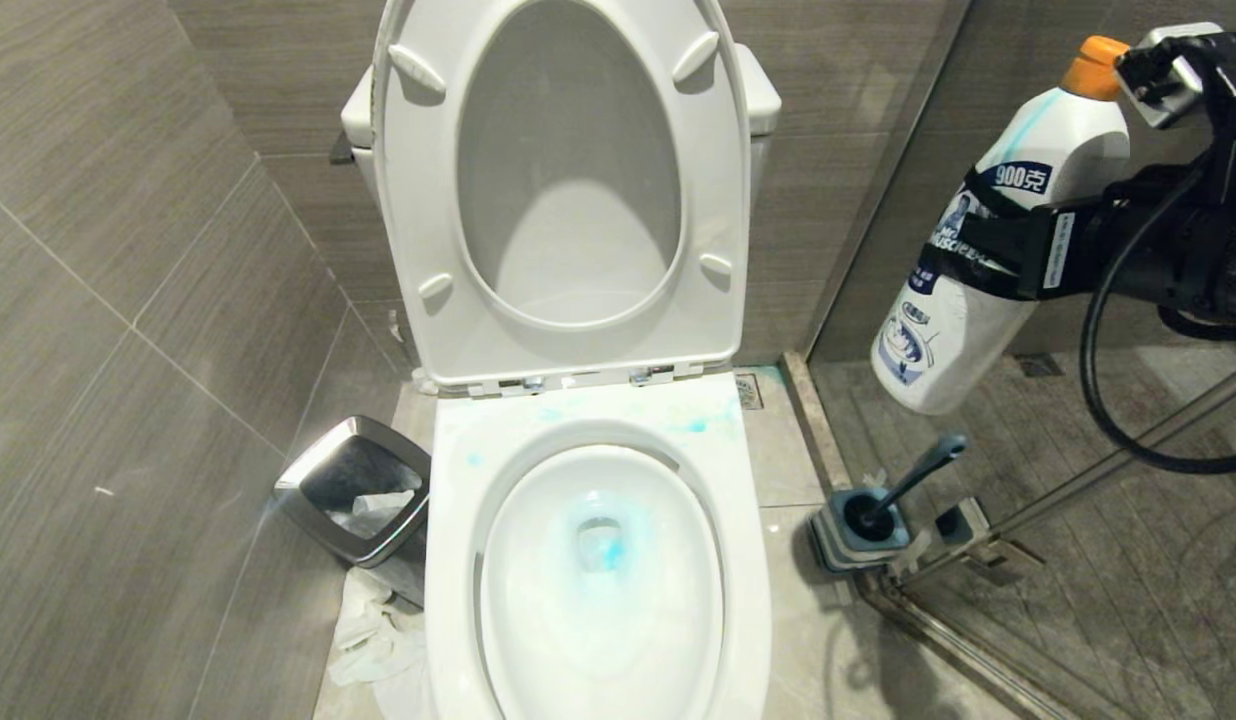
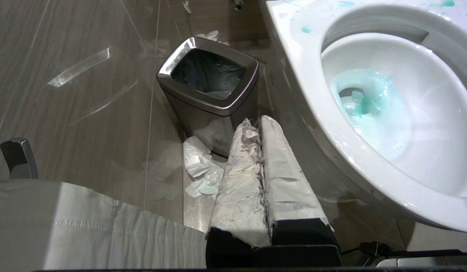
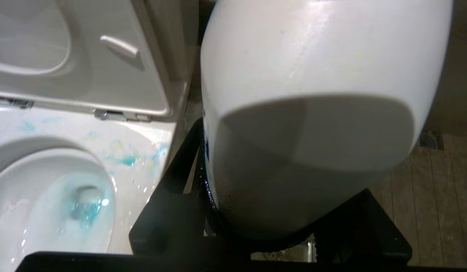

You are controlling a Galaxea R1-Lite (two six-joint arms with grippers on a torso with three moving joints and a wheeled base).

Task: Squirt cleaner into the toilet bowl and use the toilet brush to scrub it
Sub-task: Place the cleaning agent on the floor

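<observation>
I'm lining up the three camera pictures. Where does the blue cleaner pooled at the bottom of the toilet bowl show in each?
Head view: the blue cleaner lies low in the middle, at the bowl's drain.
Left wrist view: the pool shows right of centre, beyond the shut left gripper.
Right wrist view: it sits at the lower left, beside the held bottle.
Shared landmark: the toilet bowl, blue-smeared at its back rim.

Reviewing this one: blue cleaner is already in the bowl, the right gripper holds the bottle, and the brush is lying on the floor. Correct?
Not quite. The brush stands in its holder, as the head view shows. The cleaner, bowl, right gripper and bottle are as stated.
</observation>
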